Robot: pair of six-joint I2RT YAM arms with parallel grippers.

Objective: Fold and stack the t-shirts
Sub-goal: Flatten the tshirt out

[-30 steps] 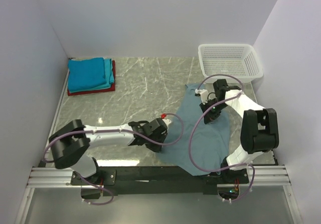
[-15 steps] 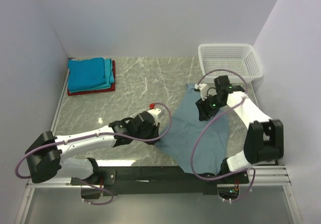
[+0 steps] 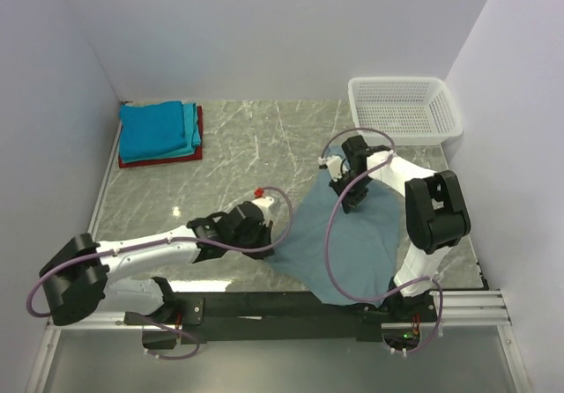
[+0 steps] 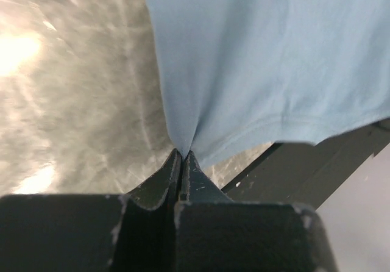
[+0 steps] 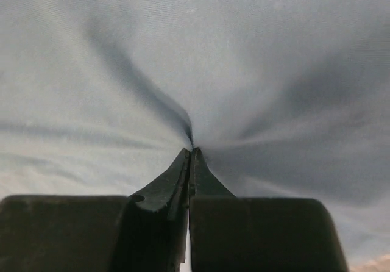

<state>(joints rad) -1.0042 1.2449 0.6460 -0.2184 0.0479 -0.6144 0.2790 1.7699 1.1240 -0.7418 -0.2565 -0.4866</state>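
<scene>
Running near-to-far, grey-blue t-shirt [image 3: 363, 245], slightly diagonal

Left arm [image 3: 150, 248] stretches low rightward; right arm [image 3: 432, 212] bends leftward (jaws pinched shut).

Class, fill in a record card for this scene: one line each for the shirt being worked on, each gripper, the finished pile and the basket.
Shirt in work: grey-blue t-shirt, lying unfolded on the right side of the table
Left gripper: shut, pinching the shirt's hemmed edge
Right gripper: shut, pinching a tuck of the shirt's cloth
Finished pile: folded shirts at the far left corner, blue over teal over red
Basket: white mesh, far right corner, apart from the shirt
</scene>
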